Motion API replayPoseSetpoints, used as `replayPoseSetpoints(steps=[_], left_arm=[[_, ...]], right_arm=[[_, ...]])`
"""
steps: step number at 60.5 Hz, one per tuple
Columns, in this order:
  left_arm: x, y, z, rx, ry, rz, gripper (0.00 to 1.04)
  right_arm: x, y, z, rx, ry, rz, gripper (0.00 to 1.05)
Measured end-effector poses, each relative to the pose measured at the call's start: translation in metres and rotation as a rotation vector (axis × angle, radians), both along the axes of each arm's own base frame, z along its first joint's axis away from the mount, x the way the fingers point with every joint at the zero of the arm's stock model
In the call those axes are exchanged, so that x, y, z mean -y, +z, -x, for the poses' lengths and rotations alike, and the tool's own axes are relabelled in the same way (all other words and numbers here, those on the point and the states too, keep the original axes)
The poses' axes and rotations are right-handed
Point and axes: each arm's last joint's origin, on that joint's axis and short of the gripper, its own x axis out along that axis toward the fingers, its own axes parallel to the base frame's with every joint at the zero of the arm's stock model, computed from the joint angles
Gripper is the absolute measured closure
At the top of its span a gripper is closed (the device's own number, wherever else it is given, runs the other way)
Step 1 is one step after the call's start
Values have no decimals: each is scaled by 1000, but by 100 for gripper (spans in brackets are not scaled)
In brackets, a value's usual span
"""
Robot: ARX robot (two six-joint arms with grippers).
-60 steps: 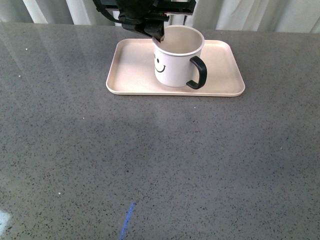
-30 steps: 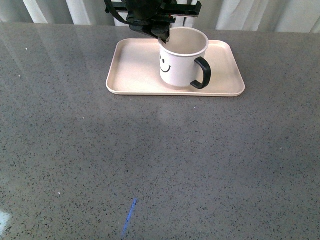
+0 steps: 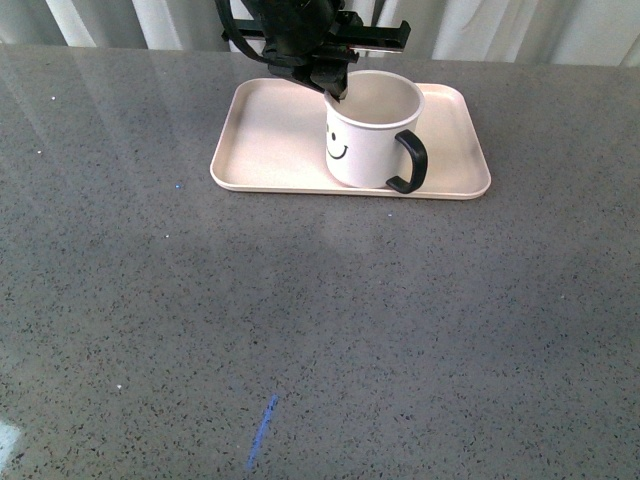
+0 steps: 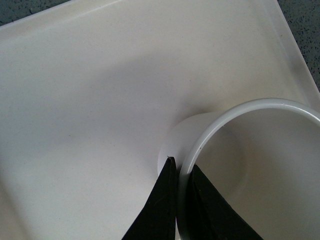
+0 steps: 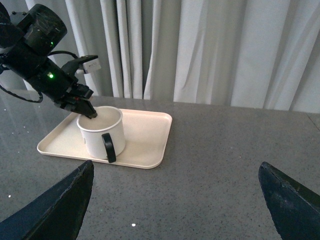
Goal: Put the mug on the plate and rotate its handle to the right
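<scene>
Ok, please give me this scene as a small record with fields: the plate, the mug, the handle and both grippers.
plate: flat on the table, on its far part
mug: upright on the plate, near its middle
handle: points right and a little toward the camera in the front view
left gripper: shut on the mug's rim, one finger inside, one outside
right gripper: open, empty, apart from the plate
task state: mug is on the plate; handle is roughly to the right
</scene>
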Motion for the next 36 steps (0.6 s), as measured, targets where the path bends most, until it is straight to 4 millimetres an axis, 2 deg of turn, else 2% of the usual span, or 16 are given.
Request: replayPoseSetpoints(steps=[11,28,36], left_arm=[[2,-4,0,-10,-14,6,102],[6,-2,-1,7,-34,35,41],[9,-1,4,19,-45,42,24]], right_arm=[[0,0,0,0,0,0,9],[0,0,0,0,0,0,9],[0,0,0,0,0,0,9]])
